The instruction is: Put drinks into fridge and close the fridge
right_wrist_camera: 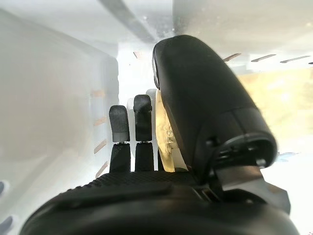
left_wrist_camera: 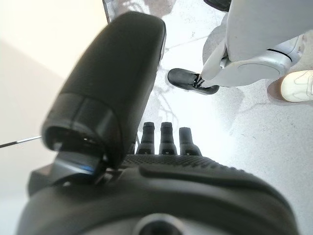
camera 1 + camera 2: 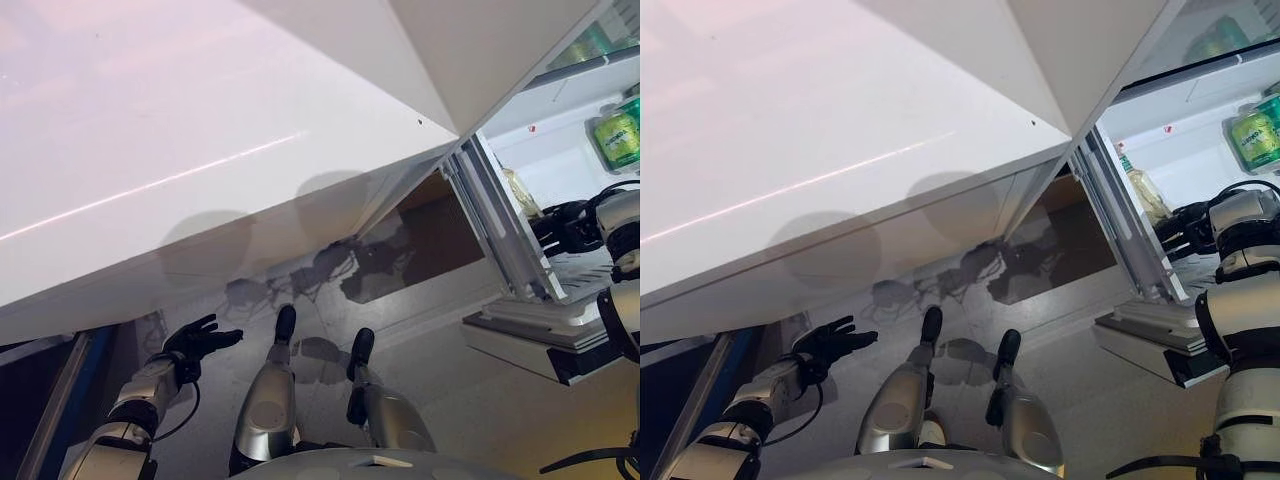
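The fridge stands open at the right, and a white countertop fills the left of the view. My right hand reaches down into a pulled-out drawer. It is shut on a pale yellow drink bottle, which sits between the thumb and the fingers in the right wrist view. Green cans lie in the same drawer further in, above the hand. My left hand hangs low at the left by the countertop, open and empty, its fingers straight.
The fridge's drawer front juts out below my right hand. The green cans are mirrored in the glossy panel above. A person's white shoe is on the pale floor near my left side.
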Controlling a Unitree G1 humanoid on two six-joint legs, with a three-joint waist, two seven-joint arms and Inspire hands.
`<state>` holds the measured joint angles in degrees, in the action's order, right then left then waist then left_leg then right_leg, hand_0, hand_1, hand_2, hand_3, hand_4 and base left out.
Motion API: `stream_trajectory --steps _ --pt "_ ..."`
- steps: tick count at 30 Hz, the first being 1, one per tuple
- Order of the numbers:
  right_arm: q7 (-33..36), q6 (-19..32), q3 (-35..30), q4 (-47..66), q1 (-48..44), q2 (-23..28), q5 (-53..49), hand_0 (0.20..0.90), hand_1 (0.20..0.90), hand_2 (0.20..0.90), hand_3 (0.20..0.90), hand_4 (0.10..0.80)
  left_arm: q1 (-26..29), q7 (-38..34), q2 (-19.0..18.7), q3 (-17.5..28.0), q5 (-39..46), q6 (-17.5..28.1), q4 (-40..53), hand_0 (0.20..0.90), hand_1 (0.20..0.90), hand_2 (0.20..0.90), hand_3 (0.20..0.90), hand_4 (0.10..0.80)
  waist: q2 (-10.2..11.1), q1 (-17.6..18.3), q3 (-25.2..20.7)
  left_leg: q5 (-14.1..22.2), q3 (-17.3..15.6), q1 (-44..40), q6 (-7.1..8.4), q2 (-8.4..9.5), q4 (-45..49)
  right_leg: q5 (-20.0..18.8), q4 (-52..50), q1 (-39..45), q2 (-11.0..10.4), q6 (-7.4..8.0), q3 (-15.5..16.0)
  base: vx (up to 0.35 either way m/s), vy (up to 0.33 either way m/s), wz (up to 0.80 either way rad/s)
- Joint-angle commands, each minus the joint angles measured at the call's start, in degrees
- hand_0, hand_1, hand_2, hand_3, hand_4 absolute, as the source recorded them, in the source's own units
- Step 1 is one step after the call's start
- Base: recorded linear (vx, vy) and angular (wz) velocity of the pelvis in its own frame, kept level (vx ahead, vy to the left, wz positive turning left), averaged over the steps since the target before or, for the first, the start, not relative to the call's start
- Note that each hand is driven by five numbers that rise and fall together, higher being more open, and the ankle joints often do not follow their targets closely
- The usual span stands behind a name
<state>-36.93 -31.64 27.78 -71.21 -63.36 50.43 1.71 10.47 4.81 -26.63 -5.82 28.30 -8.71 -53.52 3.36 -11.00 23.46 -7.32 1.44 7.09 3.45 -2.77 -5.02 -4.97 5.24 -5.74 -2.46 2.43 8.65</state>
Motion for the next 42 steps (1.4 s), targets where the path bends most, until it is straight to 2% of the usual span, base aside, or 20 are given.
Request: stream_trajectory --steps 1,2,3,4,5,12,23,31,36,40,42 --pt "0.5 0.1 3.6 -1.1 -4.2 3.8 2.2 0.300 0.300 0.300 0.200 0.100 -3.4 0.3 -5.0 -0.7 -1.6 0.4 0.8 0.900 0.900 0.900 0.900 0.800 2.0 -0.4 -2.7 4.1 1.8 3.6 -2.89 4.08 2.8 0.6 -4.1 -3.4 1.7 0.53 0.2 0.000 0.000 0.00" --pt "0.7 0.1 3.5 -1.1 -4.1 3.7 2.3 0.300 0.300 0.300 0.200 0.100 -3.5 0.2 -4.9 -0.7 -1.6 0.4 0.8 0.900 0.900 0.900 0.900 0.800 2.0 -0.4 -2.7 4.1 1.8 3.6 -2.90 4.09 2.8 0.6 -4.1 -3.4 1.7 0.52 0.2 0.000 0.000 0.00" --pt "1.1 0.1 3.4 -1.1 -4.1 3.7 2.2 0.335 0.335 0.335 0.241 0.141 -3.5 0.2 -4.9 -0.7 -1.6 0.4 0.8 0.900 0.900 0.900 0.900 0.800 2.0 -0.4 -2.7 4.1 1.8 3.6 -2.92 4.11 2.9 0.6 -4.2 -3.4 1.7 0.50 0.2 0.000 0.000 0.00" --pt "2.5 0.4 3.1 -1.5 -3.8 3.5 1.7 0.547 0.547 0.547 0.488 0.388 -3.5 0.2 -4.8 -0.9 -1.7 0.3 0.8 0.900 0.900 0.900 0.900 0.800 1.9 -0.5 -2.8 4.1 1.8 3.6 -2.96 4.10 3.1 0.6 -4.2 -3.4 1.7 0.48 0.2 0.000 0.000 0.00" --pt "3.0 0.6 2.8 -1.6 -3.7 3.5 1.8 0.900 0.900 0.900 0.900 0.800 -3.5 0.2 -4.8 -0.9 -1.8 0.4 0.8 0.900 0.900 0.900 0.900 0.800 1.9 -0.5 -2.8 4.2 1.7 3.6 -2.98 4.09 3.1 0.6 -4.2 -3.3 1.7 0.49 0.2 0.000 0.000 0.00" --pt "9.1 1.7 2.0 -2.1 -4.3 3.3 -1.1 0.900 0.900 0.900 0.900 0.800 -3.3 -0.1 -4.7 -1.2 -2.0 0.1 0.7 0.900 0.900 0.900 0.900 0.800 2.0 -0.6 -3.1 4.4 1.7 3.6 -3.06 3.97 3.3 0.6 -4.1 -3.2 1.9 0.44 0.0 0.000 0.000 0.00" --pt "14.8 3.1 -0.7 -1.7 -2.0 3.9 -5.7 0.900 0.900 0.900 0.900 0.800 -4.3 -0.1 -3.8 -1.2 -3.3 0.8 -0.8 0.900 0.900 0.900 0.900 0.800 2.2 0.0 -5.1 4.6 1.0 1.7 -3.11 3.75 2.6 0.7 -3.7 -1.9 1.9 0.48 -0.3 0.003 0.008 -0.01" --pt "17.0 7.5 -4.5 -0.4 1.1 7.1 -11.9 0.900 0.900 0.900 0.900 0.800 -5.5 0.2 -2.8 -1.7 -4.1 0.3 -3.5 0.900 0.900 0.900 0.900 0.800 2.2 1.5 -8.8 5.2 -0.3 -1.6 -3.25 3.44 1.6 1.2 -2.8 0.6 1.8 0.62 -0.7 0.021 0.048 -0.04" --pt "15.2 9.4 -6.4 1.8 3.3 9.0 -12.0 0.900 0.900 0.900 0.900 0.800 -6.8 0.6 -1.8 -1.9 -4.8 0.4 -6.5 0.900 0.900 0.900 0.900 0.800 2.4 3.0 -12.4 5.8 -1.0 -4.0 -3.17 3.17 1.2 1.5 -2.2 2.6 1.6 0.81 -1.4 0.048 0.048 -0.04" --pt "18.1 11.6 -7.1 6.9 3.8 10.7 -14.6 0.900 0.900 0.900 0.900 0.800 -7.5 1.4 -1.7 -1.9 -4.6 -0.1 -8.0 0.900 0.900 0.900 0.900 0.800 2.1 4.1 -14.7 6.3 -1.3 -5.7 -3.21 3.19 0.9 1.9 -1.8 4.1 1.6 0.87 -2.1 0.047 0.075 -0.07" --pt "22.6 12.7 -8.3 11.7 4.4 11.7 -16.1 0.900 0.900 0.900 0.900 0.800 -7.8 1.6 -1.4 -1.6 -4.8 -0.5 -8.2 0.900 0.900 0.900 0.900 0.800 1.8 4.9 -15.5 6.6 -1.5 -6.4 -3.16 3.20 0.8 2.1 -1.8 4.6 1.5 0.87 -2.4 0.028 0.078 -0.12"
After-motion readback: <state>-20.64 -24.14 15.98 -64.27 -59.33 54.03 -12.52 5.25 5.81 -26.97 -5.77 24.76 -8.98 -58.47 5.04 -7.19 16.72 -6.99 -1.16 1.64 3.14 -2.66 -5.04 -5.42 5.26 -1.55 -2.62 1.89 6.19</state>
